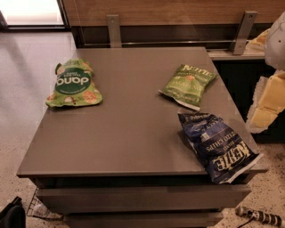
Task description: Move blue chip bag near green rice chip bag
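blue chip bag (218, 147), gripper (267, 104) apart at right

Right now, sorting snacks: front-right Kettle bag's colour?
Navy-blue crinkly bag, white lettering; camera view. Tool far right.

an office break area or snack corner, by the look of it.
a grey counter (129, 133) with drawer fronts (142, 196) below stands on a speckled floor (18, 147); wood panelling (178, 11) and metal brackets (114, 30) run along the far wall, three snack bags (189, 84) lie on top, and the robot's gripper (267, 104) hangs at the right edge, past the counter.
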Action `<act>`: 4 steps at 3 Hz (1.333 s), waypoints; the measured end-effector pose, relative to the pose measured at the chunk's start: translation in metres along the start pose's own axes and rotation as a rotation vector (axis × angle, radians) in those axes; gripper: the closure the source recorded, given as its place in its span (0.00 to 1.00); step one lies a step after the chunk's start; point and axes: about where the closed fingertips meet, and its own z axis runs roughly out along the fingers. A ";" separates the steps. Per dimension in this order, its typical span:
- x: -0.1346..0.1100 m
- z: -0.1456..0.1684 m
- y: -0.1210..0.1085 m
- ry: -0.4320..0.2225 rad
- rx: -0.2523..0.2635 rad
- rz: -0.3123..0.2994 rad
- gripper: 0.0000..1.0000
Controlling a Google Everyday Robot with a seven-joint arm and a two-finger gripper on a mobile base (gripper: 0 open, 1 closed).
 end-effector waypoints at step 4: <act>0.033 0.074 -0.024 0.025 -0.048 0.164 0.00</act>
